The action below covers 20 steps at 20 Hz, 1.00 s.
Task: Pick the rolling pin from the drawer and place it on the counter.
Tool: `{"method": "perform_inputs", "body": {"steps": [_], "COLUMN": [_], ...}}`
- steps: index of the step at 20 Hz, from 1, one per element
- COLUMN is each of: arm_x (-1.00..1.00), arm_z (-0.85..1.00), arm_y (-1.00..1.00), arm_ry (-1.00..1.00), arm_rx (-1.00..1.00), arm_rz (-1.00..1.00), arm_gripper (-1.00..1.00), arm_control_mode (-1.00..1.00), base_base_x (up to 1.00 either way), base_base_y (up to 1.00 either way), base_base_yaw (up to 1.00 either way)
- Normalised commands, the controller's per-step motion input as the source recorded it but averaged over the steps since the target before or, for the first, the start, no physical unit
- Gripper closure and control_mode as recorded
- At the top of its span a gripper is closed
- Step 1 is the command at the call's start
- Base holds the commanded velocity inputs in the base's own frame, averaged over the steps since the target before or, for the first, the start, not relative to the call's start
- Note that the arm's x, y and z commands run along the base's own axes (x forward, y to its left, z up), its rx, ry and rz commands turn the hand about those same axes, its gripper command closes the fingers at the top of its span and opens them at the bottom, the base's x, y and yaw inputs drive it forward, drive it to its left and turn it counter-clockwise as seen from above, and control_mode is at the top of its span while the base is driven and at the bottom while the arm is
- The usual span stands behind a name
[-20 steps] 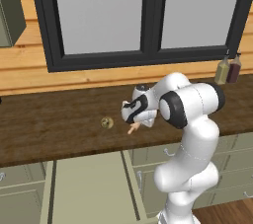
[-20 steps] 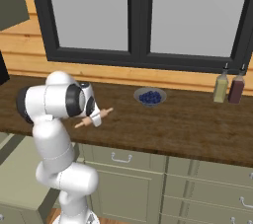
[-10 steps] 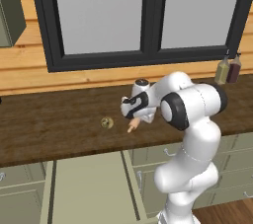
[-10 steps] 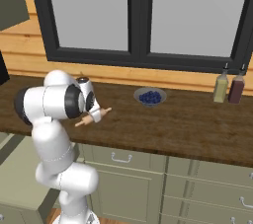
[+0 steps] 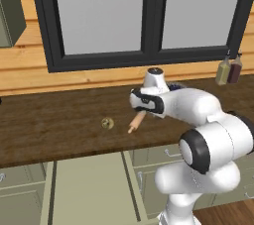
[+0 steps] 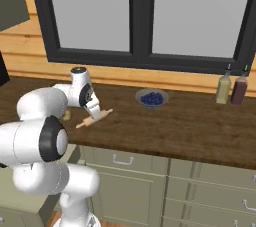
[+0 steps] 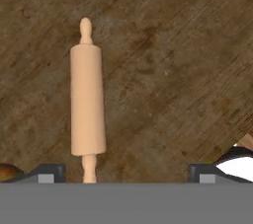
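- Surface (image 5: 59,125): long dark wood-grain top directly under the pincer, running off to both sides.
- Drawer (image 5: 89,189): pulled out below and nearer the base than the pincer, plain inside bare in the left base view.
- Pincer (image 7: 123,171): spread wide, nothing between the tips, poised over the surface and looking straight down.
- Rolling pin (image 7: 87,102): lying flat on the surface beneath the pincer, toward one tip rather than centred, one thin handle reaching down between the tips and the other pointing away.
- Blue bowl (image 6: 152,99): on the surface beyond the pincer, toward the window and to its right.
- Two bottles (image 6: 231,90): far off to the pincer's right, against the wall.
- Small round knob (image 5: 107,123): on the surface just left of the pincer, apart from the rolling pin.
- Step in hand, by judgement: release done, placing as good as complete; next move calls for a straight lift clear without nudging the rolling pin into a roll.
- Hand view alone gives the gap between tips and wood; right base view alone gives the bowl clearly; left base view alone gives the drawer's inside.
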Motion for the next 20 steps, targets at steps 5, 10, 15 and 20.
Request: {"method": "perform_inputs", "body": {"steps": [5, 10, 15, 20], "arm_x": [-1.00, -1.00, -0.97, -0.94], "arm_z": [0.88, 1.00, 0.90, 0.47], "arm_y": [-0.70, -0.20, 0.21, 0.26], "arm_ry": [0.00, -0.21, -0.51, -0.81], "arm_rx": [0.00, 0.06, 0.04, 0.05], "arm_rz": [0.16, 0.16, 0.12, 0.03], "arm_gripper": [-1.00, -1.00, -1.00, -1.00], "arm_control_mode": [-1.00, -1.00, -1.00, -1.00], "base_base_x": [0.00, 0.00, 0.00, 0.00], "base_base_y": [0.00, 0.00, 0.00, 0.00], "base_base_yaw": [0.00, 0.00, 0.00, 0.00]}}
